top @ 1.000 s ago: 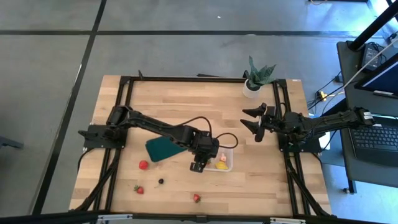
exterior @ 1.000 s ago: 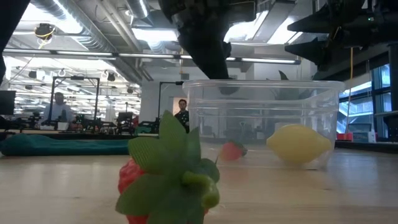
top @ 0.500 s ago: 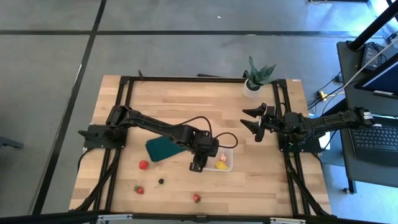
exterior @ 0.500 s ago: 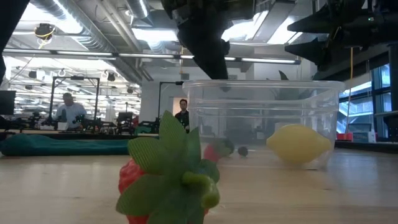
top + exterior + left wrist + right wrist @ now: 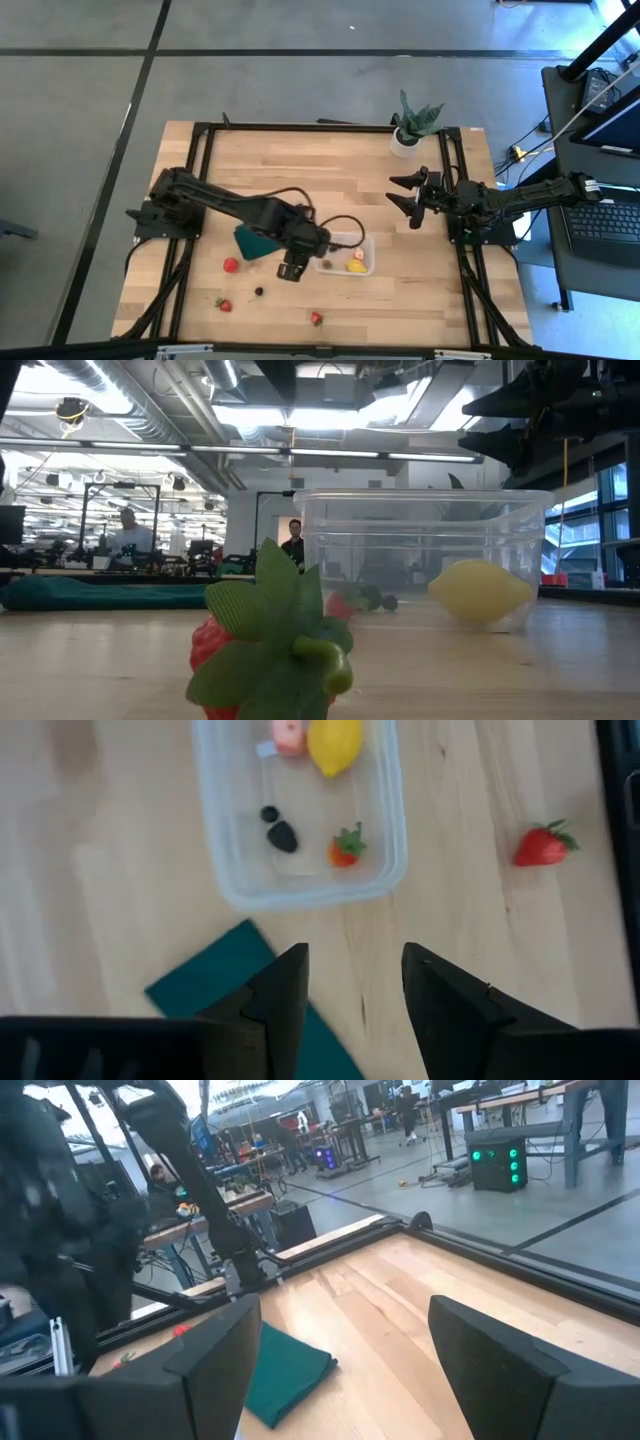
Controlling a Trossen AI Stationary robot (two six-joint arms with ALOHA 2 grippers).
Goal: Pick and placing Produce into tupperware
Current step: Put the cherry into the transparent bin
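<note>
On the left half of the table, loose produce is still out: a red round fruit [image 5: 231, 265], a strawberry [image 5: 222, 303] nearer the front edge, a small dark berry [image 5: 259, 291] and another strawberry [image 5: 316, 318]. The left gripper [image 5: 290, 268] hovers just left of the tupperware [image 5: 368, 266], over the corner of the dark green pad [image 5: 258, 241], jaws apart and empty. The clear tub holds a lemon [image 5: 335, 744], a pink piece [image 5: 288, 734], a strawberry [image 5: 346, 848] and two dark berries [image 5: 277, 828]. So roughly half is done. The right gripper [image 5: 408, 199] waits at the right, spread wide, empty.
</note>
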